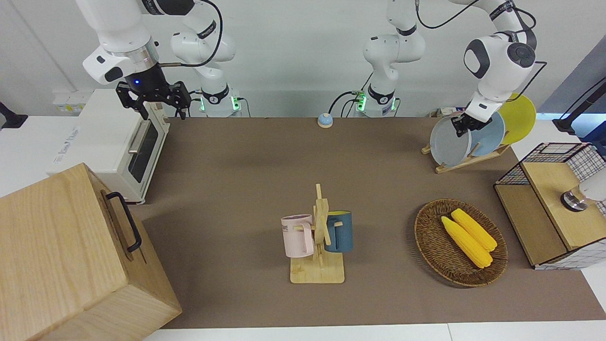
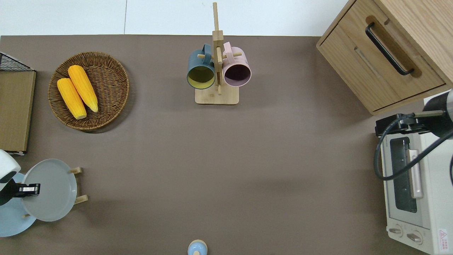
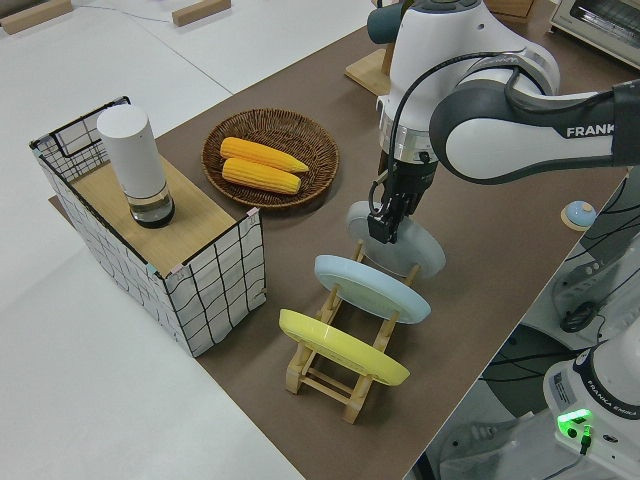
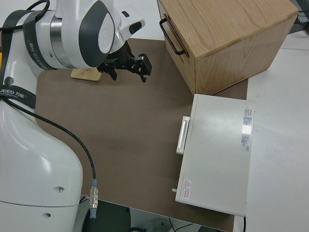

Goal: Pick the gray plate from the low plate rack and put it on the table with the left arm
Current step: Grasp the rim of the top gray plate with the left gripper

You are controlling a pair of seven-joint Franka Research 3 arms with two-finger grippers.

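we see the left gripper at the upper rim of the gray plate, its fingers closed on that rim, one on each face of the plate. the gray plate stands tilted in the low plate rack, in the slot at the end of the rack that points toward the middle of the table. the side view shows its lower edge down among the pegs of the rack, and we cannot tell whether it rests on the rails or has just cleared them. just beside it in the next slot leans the light blue plate, and the yellow plate stands in the last slot, toward the left arm's end of the table. the rack sits near the edge of the table on the robots' side. farther from the robots than the rack lies a wicker basket with two ears of corn in it. the mug stand with a pink mug and a dark blue mug stands well apart, mid-table. the right gripper is parked with its fingers spread and holding nothing.
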